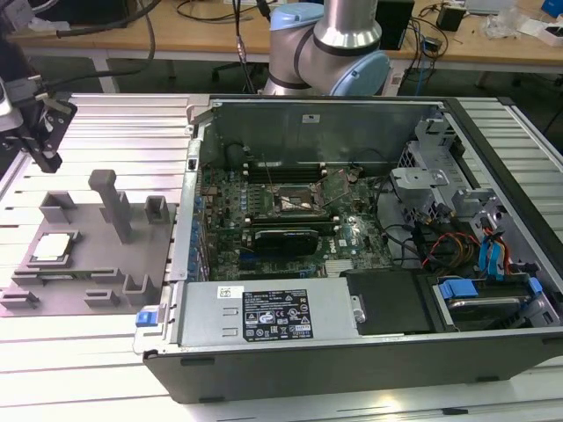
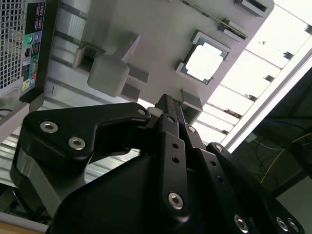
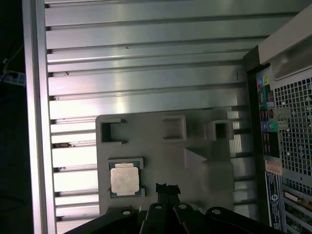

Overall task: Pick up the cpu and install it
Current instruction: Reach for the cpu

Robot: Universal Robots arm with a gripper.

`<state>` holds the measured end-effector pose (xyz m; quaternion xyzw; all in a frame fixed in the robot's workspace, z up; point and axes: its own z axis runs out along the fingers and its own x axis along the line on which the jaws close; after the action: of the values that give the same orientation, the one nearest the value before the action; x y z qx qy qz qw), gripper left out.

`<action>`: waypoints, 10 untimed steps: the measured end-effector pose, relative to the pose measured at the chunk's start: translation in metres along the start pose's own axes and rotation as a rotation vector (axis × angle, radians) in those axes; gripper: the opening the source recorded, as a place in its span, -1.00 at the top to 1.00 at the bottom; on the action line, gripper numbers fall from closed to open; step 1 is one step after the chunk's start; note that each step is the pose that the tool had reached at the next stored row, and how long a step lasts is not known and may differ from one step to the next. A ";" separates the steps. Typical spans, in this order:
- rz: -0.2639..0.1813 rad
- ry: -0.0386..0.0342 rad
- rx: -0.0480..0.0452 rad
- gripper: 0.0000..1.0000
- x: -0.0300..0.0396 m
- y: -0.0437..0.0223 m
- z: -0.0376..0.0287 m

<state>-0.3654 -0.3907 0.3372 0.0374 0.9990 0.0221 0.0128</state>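
Note:
The cpu (image 1: 51, 247), a small square chip with a pale silvery top, lies flat in a pocket of the grey fixture tray (image 1: 97, 274) at the exterior view's left. It also shows in both wrist views (image 2: 204, 62) (image 3: 125, 178). My gripper (image 1: 49, 162) hangs in the air above the tray's far left corner, apart from the cpu. In both wrist views its black fingertips (image 2: 165, 99) (image 3: 167, 187) sit pressed together, shut on nothing. The motherboard socket (image 1: 297, 204) lies inside the open computer case.
The open computer case (image 1: 352, 369) fills the middle and right of the ribbed metal table (image 1: 106, 123), with a power supply (image 1: 268, 314) along its near side. Upright posts (image 1: 114, 204) rise from the tray. The arm's base (image 1: 327, 53) stands behind the case.

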 end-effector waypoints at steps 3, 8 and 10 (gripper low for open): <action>0.000 0.0000 0.0000 0.79 0.0029 -0.0029 0.0036; 0.000 -0.0001 -0.0001 0.79 0.0097 -0.0076 0.0113; 0.000 -0.0002 -0.0001 0.79 0.0107 -0.0080 0.0126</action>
<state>-0.3764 -0.3973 0.3240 0.0374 0.9990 0.0222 0.0129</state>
